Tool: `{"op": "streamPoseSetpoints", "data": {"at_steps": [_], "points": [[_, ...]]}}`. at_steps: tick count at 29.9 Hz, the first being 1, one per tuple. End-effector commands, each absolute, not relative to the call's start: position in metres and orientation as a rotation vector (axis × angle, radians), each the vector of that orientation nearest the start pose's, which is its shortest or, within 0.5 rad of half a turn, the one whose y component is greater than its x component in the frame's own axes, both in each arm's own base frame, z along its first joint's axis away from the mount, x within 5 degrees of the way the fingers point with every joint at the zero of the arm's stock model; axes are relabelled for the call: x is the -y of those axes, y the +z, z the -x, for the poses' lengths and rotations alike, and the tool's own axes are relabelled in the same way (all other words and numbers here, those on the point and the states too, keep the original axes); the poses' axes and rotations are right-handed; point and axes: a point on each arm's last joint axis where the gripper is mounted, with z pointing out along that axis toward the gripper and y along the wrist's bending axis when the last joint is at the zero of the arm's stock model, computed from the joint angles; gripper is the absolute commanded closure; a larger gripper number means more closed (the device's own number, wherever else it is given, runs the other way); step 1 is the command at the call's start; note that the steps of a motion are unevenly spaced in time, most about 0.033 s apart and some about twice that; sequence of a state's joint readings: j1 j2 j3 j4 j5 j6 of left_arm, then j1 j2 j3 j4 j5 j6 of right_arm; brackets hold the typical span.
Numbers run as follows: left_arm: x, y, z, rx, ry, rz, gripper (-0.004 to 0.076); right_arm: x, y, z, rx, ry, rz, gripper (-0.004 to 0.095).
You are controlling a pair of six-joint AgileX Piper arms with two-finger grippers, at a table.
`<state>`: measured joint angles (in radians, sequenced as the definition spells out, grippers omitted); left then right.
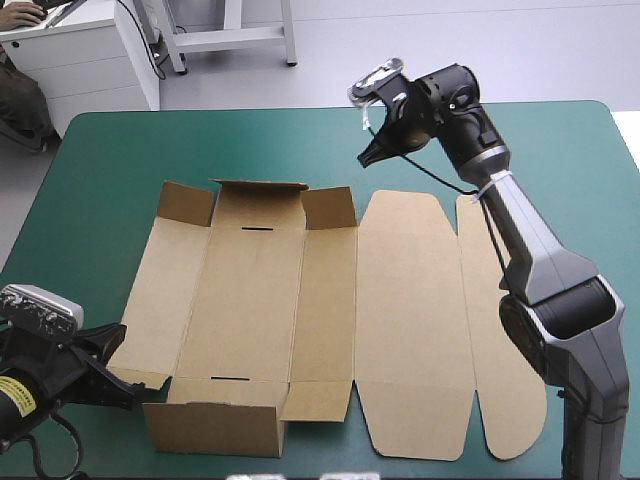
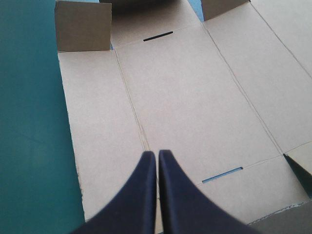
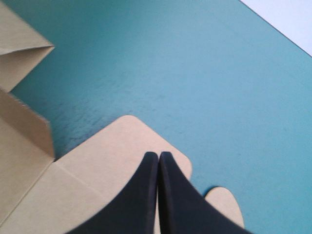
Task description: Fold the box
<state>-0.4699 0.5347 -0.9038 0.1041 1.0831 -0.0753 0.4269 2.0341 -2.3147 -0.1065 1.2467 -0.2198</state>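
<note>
The left hand [image 2: 157, 155], closed and holding nothing, hovers high over the box [image 1: 255, 300] at the lower left of the high view. Its tips point along the crease where the left panel [image 1: 165, 290] meets the floor. A slot [image 2: 222, 174] cut in the floor lies just beside the hand, toward the near wall [image 1: 215, 430]. That wall already stands upright at the bottom centre of the frame. The right hand [image 1: 368, 158], also closed and empty, hangs raised at the upper centre-right. It is above the far end of the lid [image 1: 410, 320], with bare table [image 1: 100, 170] beyond it.

The step in hand looks to be raising the left panel into a side wall. To do it well, the left hand would probably need to slip under the panel's outer edge, not press on its face. It should then lift evenly so that the board bends on the scored crease and not across the panel. The small corner flap at the near wall should end up inside the rising wall. The right hand could usefully come down to pin the floor or lid so that the sheet does not slide.

The box fills the middle of the table as an opened brown sheet. Its floor and side panels lie flat ahead of the left hand. The far flaps [image 1: 258, 205] stand up at the upper centre. The lid and its rounded tuck flaps are spread flat to the right, under and below the right hand.
</note>
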Motion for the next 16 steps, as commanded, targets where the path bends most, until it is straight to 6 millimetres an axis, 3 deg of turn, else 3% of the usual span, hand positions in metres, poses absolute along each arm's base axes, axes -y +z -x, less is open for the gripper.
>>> {"op": "streamPoseSetpoints", "data": {"at_steps": [1,9,16], "points": [[0.023,0.391,-0.064,-2.060,-0.196,-0.420,0.0731,-0.133,0.452,-0.389,-2.244,-0.069,0.564,0.0927],[0.024,0.392,-0.065,-2.055,-0.208,-0.403,0.0731,-0.067,0.474,-0.368,-2.268,-0.005,0.366,0.0927],[0.033,0.400,-0.086,-2.038,-0.205,-0.386,0.0731,-0.020,0.461,-0.333,-2.372,-0.007,0.309,0.0927]]}}
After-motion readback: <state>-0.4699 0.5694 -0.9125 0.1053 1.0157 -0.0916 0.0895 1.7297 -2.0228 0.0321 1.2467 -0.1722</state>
